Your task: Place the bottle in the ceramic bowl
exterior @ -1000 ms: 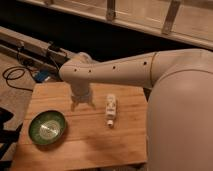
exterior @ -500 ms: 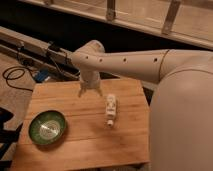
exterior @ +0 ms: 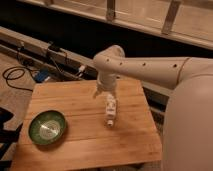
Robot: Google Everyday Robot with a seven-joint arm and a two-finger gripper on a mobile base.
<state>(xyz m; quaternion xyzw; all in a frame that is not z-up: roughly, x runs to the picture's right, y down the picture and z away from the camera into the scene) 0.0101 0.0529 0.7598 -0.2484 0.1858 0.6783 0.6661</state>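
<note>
The small white bottle (exterior: 110,111) lies on its side on the wooden table (exterior: 75,100), right of the middle, cap toward the front. The green ceramic bowl (exterior: 47,127) sits near the table's front left corner, empty. My gripper (exterior: 105,90) hangs from the white arm high above the bottle's rear end, pointing down. It holds nothing that I can see. The bowl is well to the left of the gripper.
Black cables (exterior: 20,75) and a blue item lie on the floor behind the table's left side. A dark rail and a glass wall run along the back. My white arm and body (exterior: 185,110) fill the right side.
The gripper has moved to the right and toward the back of the table, from over the left-middle to high above the bottle. The bottle and the bowl have not moved.
</note>
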